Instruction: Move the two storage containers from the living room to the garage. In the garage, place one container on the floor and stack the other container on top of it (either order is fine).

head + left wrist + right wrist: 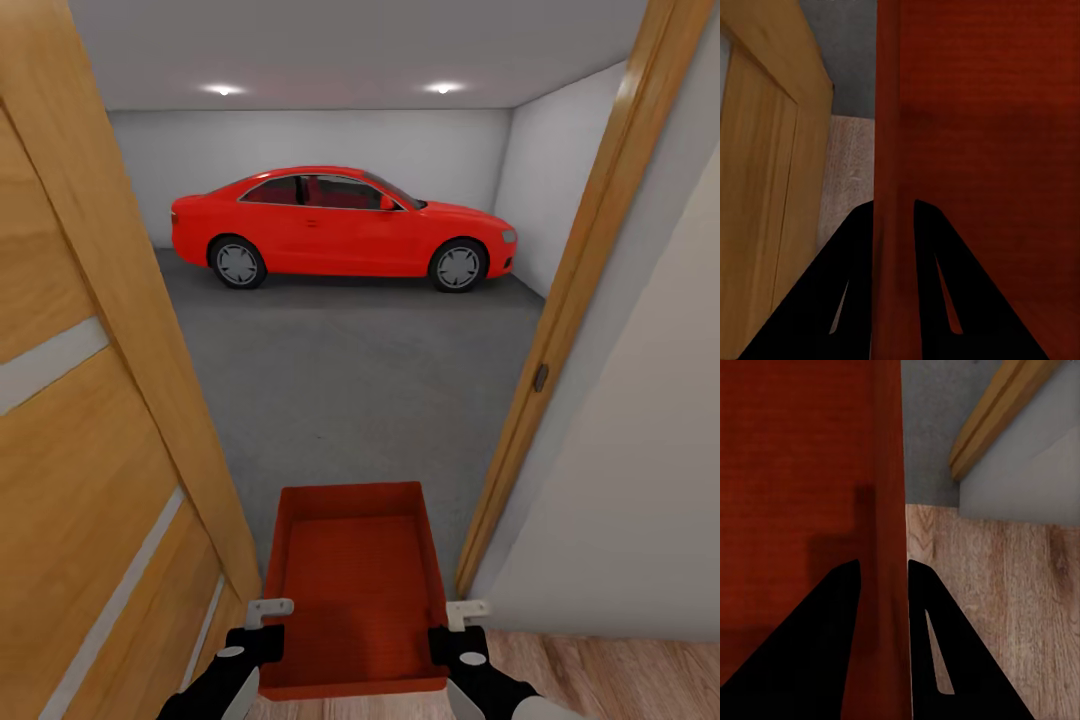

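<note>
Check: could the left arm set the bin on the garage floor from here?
Probably not yet. The left gripper and right gripper each clamp a wall of the bin, which hangs over the doorway threshold. The concrete floor lies open ahead between door and frame.

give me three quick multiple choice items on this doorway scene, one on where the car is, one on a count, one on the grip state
1. Where is the red car?
A. by the garage's far wall
B. in the doorway
C. on the wood floor

2. How many ceiling lights are lit?
A. one
B. two
C. four

3. How is the orange-red bin held?
A. by one gripper only
B. by both grippers on its side walls
C. it rests on the floor

Answers: 1 A, it stands before the back wall. 2 B, two glowing spots overhead. 3 B, the left gripper and right gripper each straddle a wall.
</note>
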Tool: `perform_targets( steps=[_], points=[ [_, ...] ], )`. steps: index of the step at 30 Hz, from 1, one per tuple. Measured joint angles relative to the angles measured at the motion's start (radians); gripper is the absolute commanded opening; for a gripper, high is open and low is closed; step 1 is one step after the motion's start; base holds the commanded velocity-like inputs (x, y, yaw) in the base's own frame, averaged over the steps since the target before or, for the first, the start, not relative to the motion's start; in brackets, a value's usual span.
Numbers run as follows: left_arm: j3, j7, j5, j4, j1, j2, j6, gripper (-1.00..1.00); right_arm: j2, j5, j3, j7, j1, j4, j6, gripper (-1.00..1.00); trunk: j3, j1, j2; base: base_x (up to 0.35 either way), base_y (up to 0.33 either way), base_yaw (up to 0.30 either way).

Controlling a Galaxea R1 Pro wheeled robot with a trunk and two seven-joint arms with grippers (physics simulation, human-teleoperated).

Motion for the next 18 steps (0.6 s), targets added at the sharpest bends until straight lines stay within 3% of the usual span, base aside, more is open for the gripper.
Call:
perform_targets(
  steps=[8, 13, 18],
  points=[
    [0.001, 0.000, 0.001, -0.004, 0.000, 0.000, 0.000, -1.00, 0.000, 0.002, 0.001, 0.001, -0.003, 0.000, 0.000, -1.00, 0.000, 0.000, 0.000, 0.036, 0.000, 0.000],
    [-0.005, 0.000, 0.002, 0.016, 0.000, 0.000, 0.000, -1.00, 0.000, -0.006, -0.001, -0.001, 0.012, 0.001, 0.000, -1.00, 0.000, -0.001, 0.000, 0.283, 0.000, 0.000],
    [0.006, 0.001, 0.000, -0.019, 0.000, 0.000, 0.000, -1.00, 0.001, 0.009, 0.001, 0.002, -0.015, -0.001, 0.000, -1.00, 0.000, -0.001, 0.000, 0.320, 0.000, 0.000]
  ],
)
